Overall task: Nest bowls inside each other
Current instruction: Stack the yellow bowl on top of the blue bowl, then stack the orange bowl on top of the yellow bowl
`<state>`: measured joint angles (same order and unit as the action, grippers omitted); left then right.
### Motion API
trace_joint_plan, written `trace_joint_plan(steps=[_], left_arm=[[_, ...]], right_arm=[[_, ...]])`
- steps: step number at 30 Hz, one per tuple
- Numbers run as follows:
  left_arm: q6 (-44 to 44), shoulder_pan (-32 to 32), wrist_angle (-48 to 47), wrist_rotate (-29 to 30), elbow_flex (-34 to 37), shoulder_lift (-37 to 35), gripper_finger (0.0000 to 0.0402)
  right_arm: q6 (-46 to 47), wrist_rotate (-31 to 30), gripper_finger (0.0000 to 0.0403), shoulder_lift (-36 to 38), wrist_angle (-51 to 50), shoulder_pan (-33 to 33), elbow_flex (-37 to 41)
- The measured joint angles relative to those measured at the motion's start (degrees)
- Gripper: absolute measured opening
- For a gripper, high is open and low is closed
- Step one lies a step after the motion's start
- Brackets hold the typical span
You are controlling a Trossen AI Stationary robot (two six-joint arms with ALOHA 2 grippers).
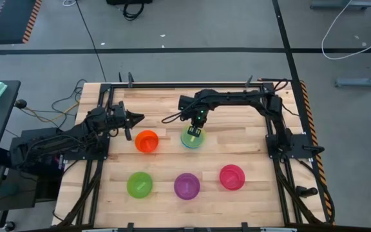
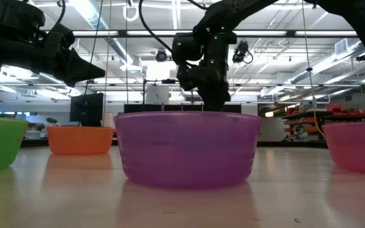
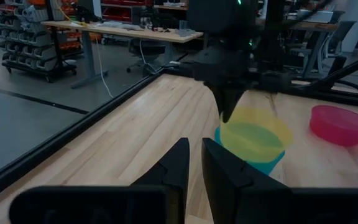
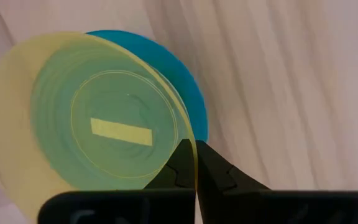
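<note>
Purple bowl (image 2: 187, 149) nearest; my right gripper (image 4: 195, 163), clamped on the yellow bowl's (image 4: 73, 118) rim, should level it into the blue bowl (image 4: 185, 74) before releasing; left gripper (image 3: 194, 165) waits, fingers nearly together.

Back row: orange bowl (image 1: 147, 141) sits just beside the left gripper (image 1: 136, 118), bare wood between them. The right gripper (image 1: 196, 131) hangs over the yellow bowl (image 1: 191, 138), fingers pinched on its rim, so that spot is blocked from above; the yellow bowl sits tilted in the blue bowl (image 3: 263, 165). Clear lane of table (image 1: 237, 145) between orange and yellow bowls. Front row: green bowl (image 1: 140, 184), purple bowl (image 1: 187, 185), pink-red bowl (image 1: 232, 177), each well apart, gaps wide enough to pass. Open strip of wood between the two rows. Right arm spans the far edge, closing off that side. Table's right part beyond the pink-red bowl is free.
</note>
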<state>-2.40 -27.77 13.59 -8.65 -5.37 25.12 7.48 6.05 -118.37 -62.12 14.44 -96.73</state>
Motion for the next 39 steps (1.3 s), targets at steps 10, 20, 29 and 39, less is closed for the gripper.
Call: trace_joint_plan(steps=[10, 20, 29, 39], left_arm=[[-0.1, 0.0, -1.3, 0.0, 0.0, 0.0, 0.0052], [-0.1, 0.0, -1.8, 0.0, 0.0, 0.0, 0.005], [-1.5, 0.0, -3.2, 0.0, 0.0, 0.0, 0.006], [-3.3, 0.0, -5.6, 0.0, 0.0, 0.0, 0.0053]], right_arm=[[-0.2, 1.5, 0.0, 0.3, 0.8, -0.5, 6.4], [-0.3, 1.1, 0.0035, 5.2, 6.0, -0.8, 7.4], [1.5, -0.2, 0.0058, 13.1, 4.7, -2.9, 7.3], [6.1, -4.1, 0.0059, 16.6, -1.1, -5.3, 7.3]])
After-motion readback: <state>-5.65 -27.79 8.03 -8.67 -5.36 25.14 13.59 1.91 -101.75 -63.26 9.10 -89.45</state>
